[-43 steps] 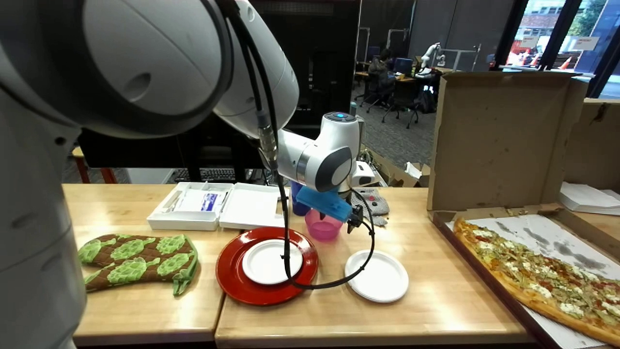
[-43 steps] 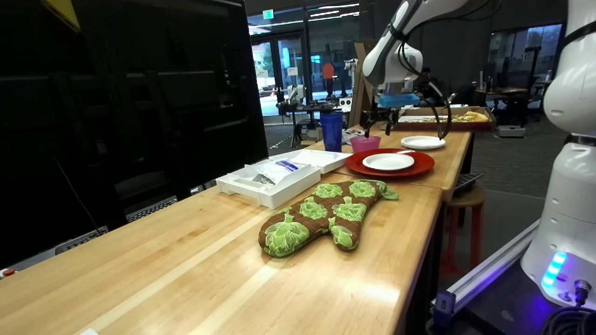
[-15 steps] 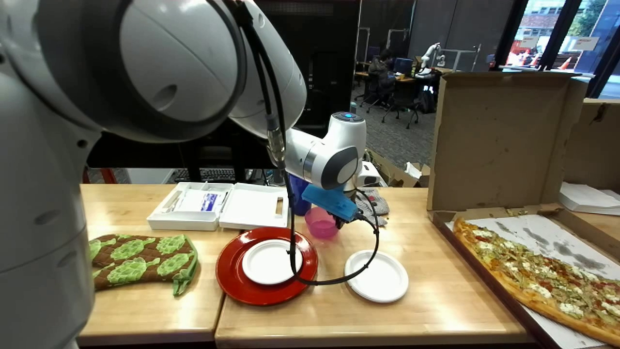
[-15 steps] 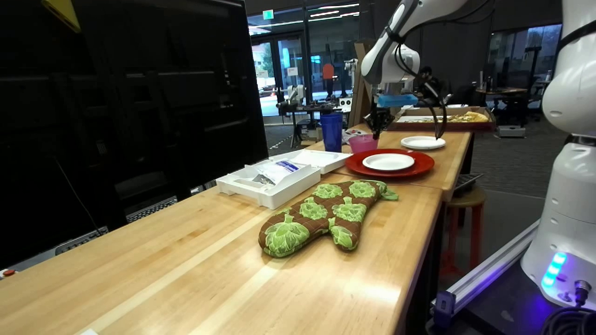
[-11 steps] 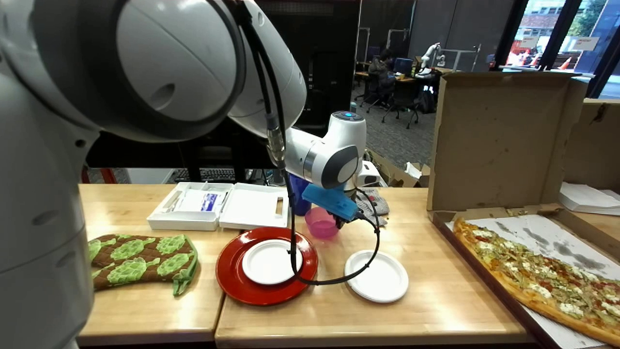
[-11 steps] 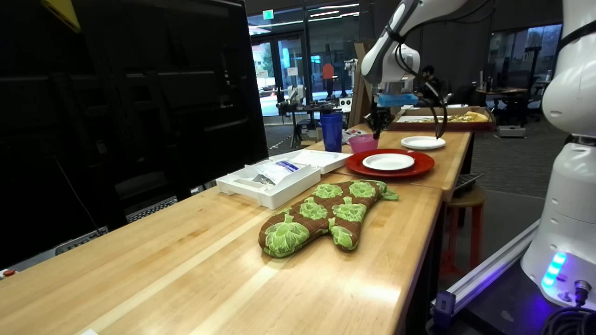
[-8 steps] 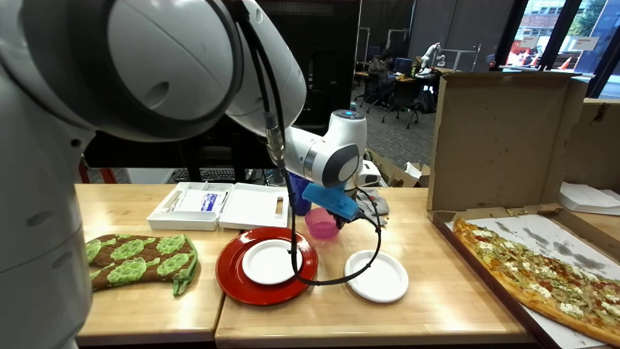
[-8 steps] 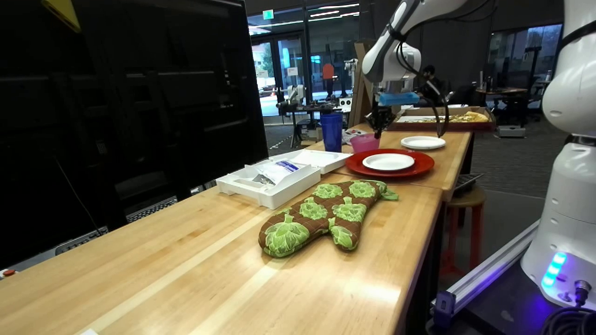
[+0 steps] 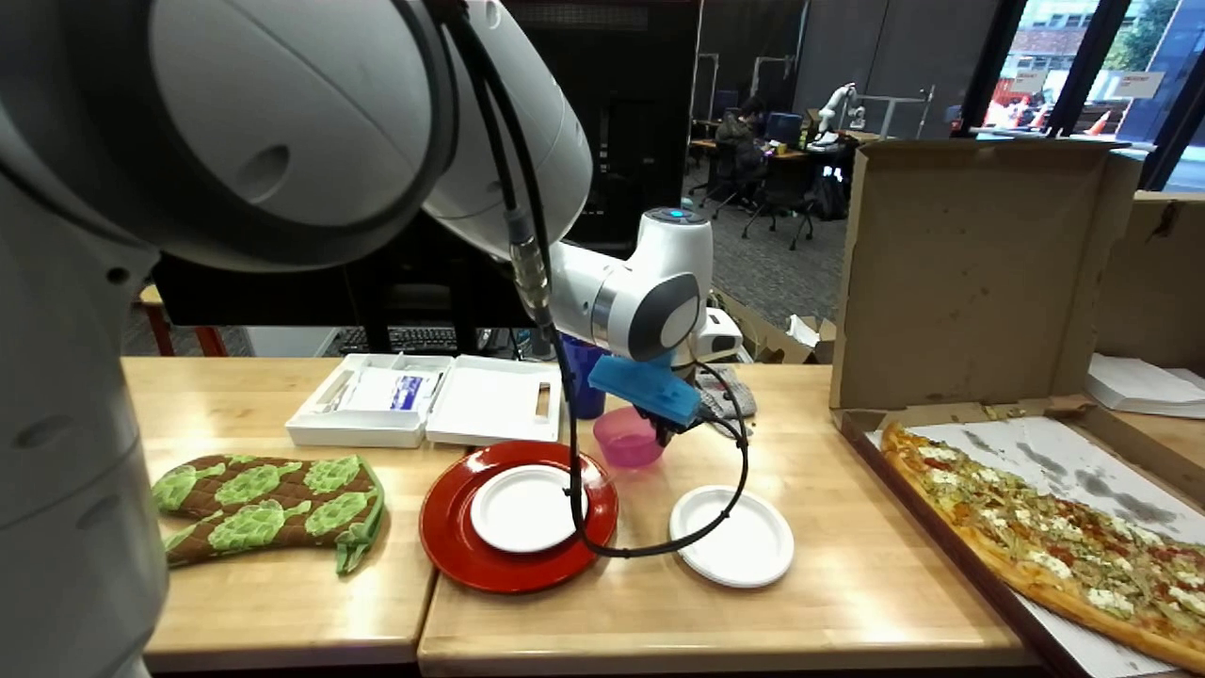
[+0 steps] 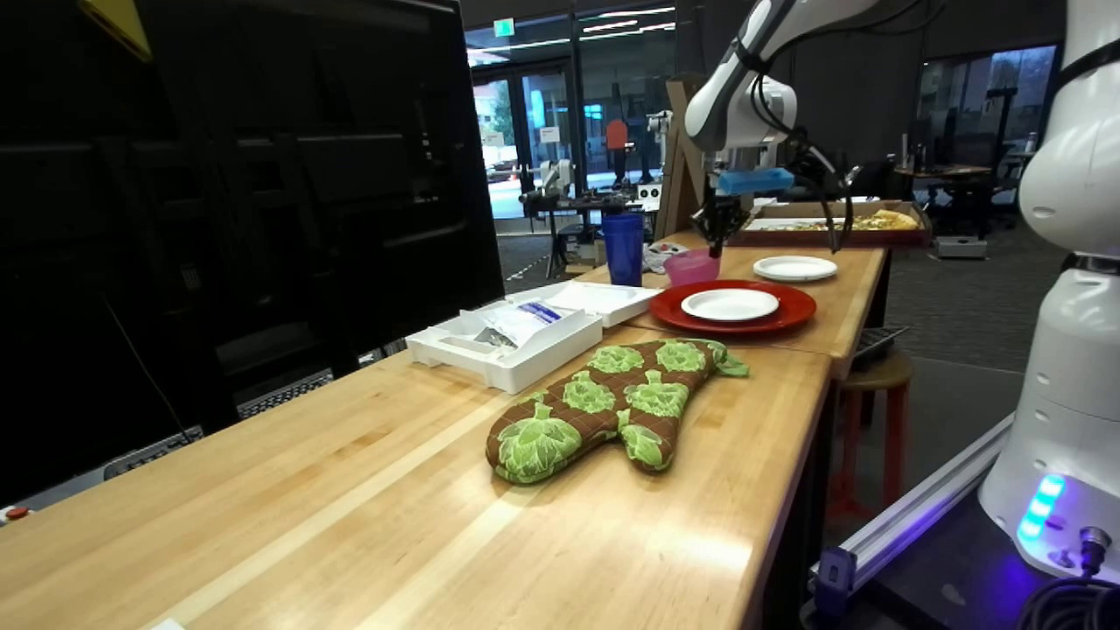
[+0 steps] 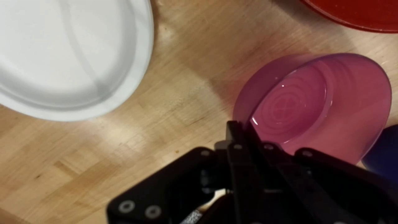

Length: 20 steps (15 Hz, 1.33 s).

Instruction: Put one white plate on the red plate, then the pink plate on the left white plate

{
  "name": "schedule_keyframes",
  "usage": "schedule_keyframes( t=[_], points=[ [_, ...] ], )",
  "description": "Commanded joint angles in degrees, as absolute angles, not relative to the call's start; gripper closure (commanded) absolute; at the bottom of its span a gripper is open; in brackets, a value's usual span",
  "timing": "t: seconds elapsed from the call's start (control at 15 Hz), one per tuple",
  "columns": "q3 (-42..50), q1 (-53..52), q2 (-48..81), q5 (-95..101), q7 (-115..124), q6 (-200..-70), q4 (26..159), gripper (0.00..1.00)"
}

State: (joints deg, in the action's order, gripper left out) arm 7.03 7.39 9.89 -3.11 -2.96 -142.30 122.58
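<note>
My gripper point(image 11: 244, 126) is shut on the near wall of the pink plate point(image 11: 295, 105), a small deep dish, one finger inside and one outside. In both exterior views the pink plate point(image 9: 623, 443) stands behind the red plate point(image 9: 444, 518); whether its base touches the table I cannot tell. One white plate point(image 9: 522, 508) lies flat on the red plate, within its rim. A second white plate point(image 9: 748, 546) rests on bare table to the right of it in that exterior view, and at the upper left in the wrist view. The blue block on the wrist partly hides the fingers there.
Close behind the pink plate stands a blue cup point(image 10: 623, 249). A white case point(image 10: 525, 341) lies with its lid back, near a brown-green oven mitt point(image 10: 604, 411). An open pizza box point(image 9: 979, 282) stands at the right. A black cable point(image 9: 575, 490) loops low over the plates.
The gripper was open at the pink plate at first, then shut on its wall. Over the last half second the gripper and pink plate have shifted slightly together, rightward in both exterior views.
</note>
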Motion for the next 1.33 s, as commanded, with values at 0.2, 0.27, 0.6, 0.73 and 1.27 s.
schedule_keyframes(
  t=[0.2, 0.27, 0.6, 0.73, 1.27],
  points=[
    [7.14, 7.34, 4.79, -0.93, -2.87, -142.13, 126.20, 0.99],
    [7.12, 7.30, 4.08, -0.72, -2.89, -142.28, 126.69, 0.99],
    [7.07, 7.13, -0.05, 1.25, -2.66, -143.13, 129.63, 0.99],
    [6.93, 7.04, -1.80, 1.45, -2.91, -143.45, 131.02, 0.99],
    [6.00, 6.33, -8.32, 3.00, -2.79, -145.49, 136.85, 0.99]
  ],
)
